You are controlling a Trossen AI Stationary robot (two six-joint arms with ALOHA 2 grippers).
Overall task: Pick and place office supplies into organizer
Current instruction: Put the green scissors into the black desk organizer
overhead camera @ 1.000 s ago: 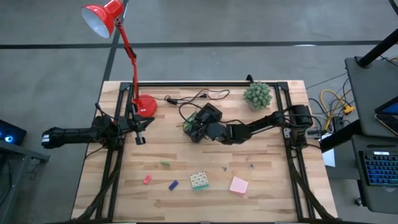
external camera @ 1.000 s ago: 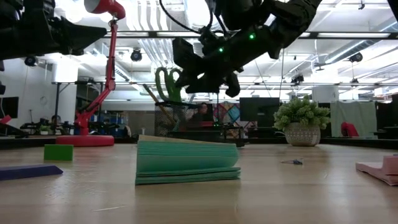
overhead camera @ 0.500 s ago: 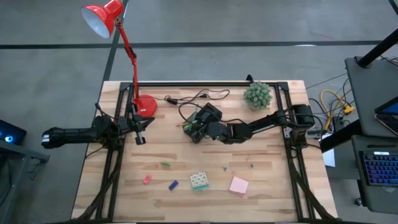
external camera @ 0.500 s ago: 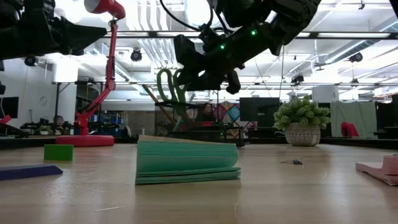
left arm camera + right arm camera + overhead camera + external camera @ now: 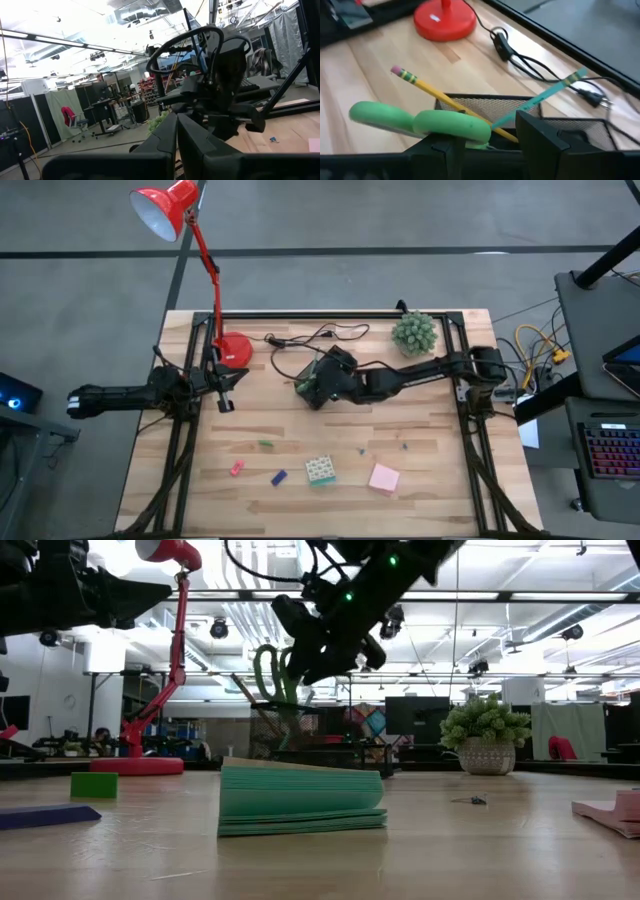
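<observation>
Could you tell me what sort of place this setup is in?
Probably a robotics lab or workshop in an open industrial hall. The wooden table sits on a bare concrete floor, the low view shows exposed ceiling beams and lights, and a laptop stands beside it.

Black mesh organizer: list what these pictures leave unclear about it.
- Inner compartments of the black mesh organizer: right wrist view, cut off by the right gripper fingers.
- Its outline: high view, covered by the arm.
- Green-handled scissors blades: hidden inside it.
- Yellow wooden pencil tip: hidden by the right gripper fingers.
</observation>
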